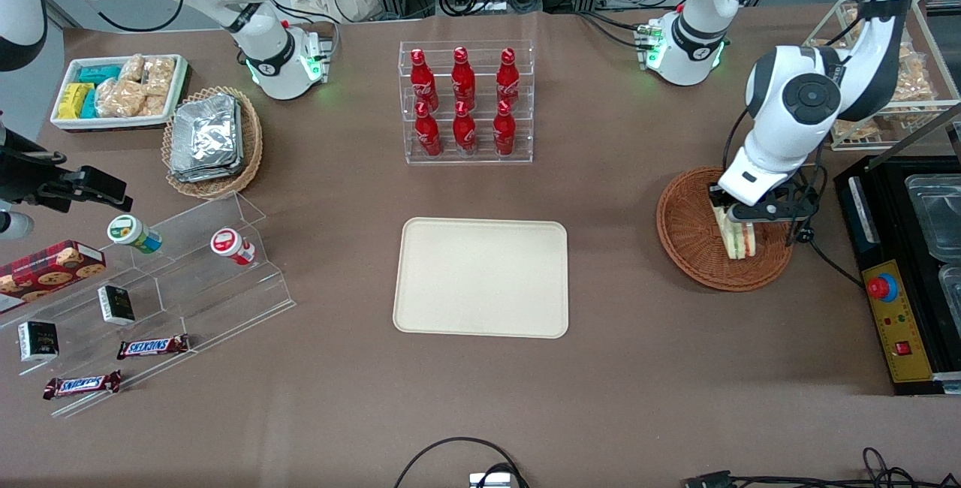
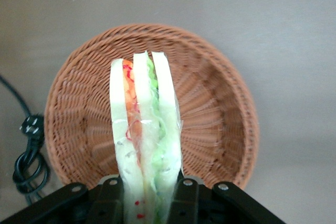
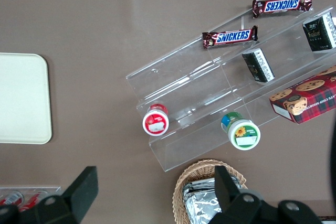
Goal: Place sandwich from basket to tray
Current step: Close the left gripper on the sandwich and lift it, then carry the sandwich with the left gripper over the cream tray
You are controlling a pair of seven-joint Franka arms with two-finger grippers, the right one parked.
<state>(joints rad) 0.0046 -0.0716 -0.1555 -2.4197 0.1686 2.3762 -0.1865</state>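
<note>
The sandwich (image 1: 736, 236) (image 2: 146, 129) is a clear-wrapped wedge of white bread with green and orange filling. My gripper (image 1: 739, 212) (image 2: 147, 200) is shut on it, one black finger pressed to each bread face, and holds it above the round reddish-brown wicker basket (image 1: 694, 236) (image 2: 220, 103). In the wrist view the basket floor lies well below the sandwich with nothing else in it. The cream-beige tray (image 1: 481, 278) (image 3: 21, 98) lies flat at the middle of the table, bare, away from the basket toward the parked arm's end.
A clear rack of red bottles (image 1: 465, 101) stands farther from the front camera than the tray. A black machine with a red button (image 1: 897, 285) sits beside the basket. A black cable and plug (image 2: 29, 150) lie by the basket. An acrylic step shelf (image 1: 150, 285) holds snacks.
</note>
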